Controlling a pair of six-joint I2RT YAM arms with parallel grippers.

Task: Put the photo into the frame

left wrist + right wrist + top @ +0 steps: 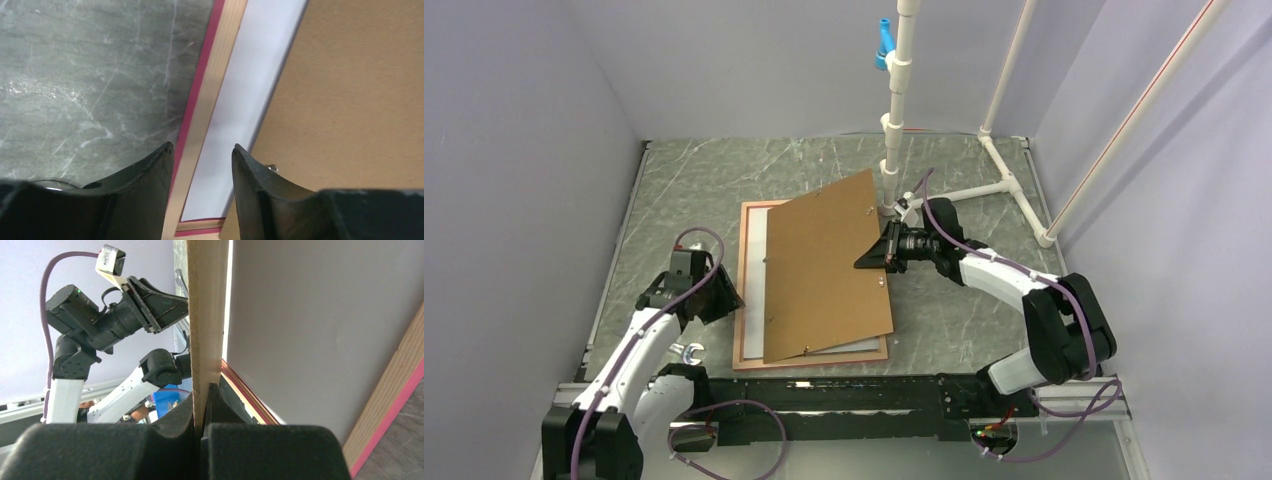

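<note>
Top view first: the frame lies flat on the table, just left of centre. The photo sits inside it, white back up. The brown backing board lies skewed over both. My right gripper has that board by its 3 o'clock edge. My left gripper is at the frame's 8 o'clock side.

Left wrist now: the left gripper has its jaws parted, nothing pinched. The frame rail runs through the gap towards 1 o'clock. The photo is a white strip on the rail's 3 o'clock side, with the backing board beyond it. Whether the fingers touch the rail, I can't tell.

Right wrist: the right gripper is clenched on the backing board, seen edge-on. The frame rail shows at 4 o'clock.
</note>
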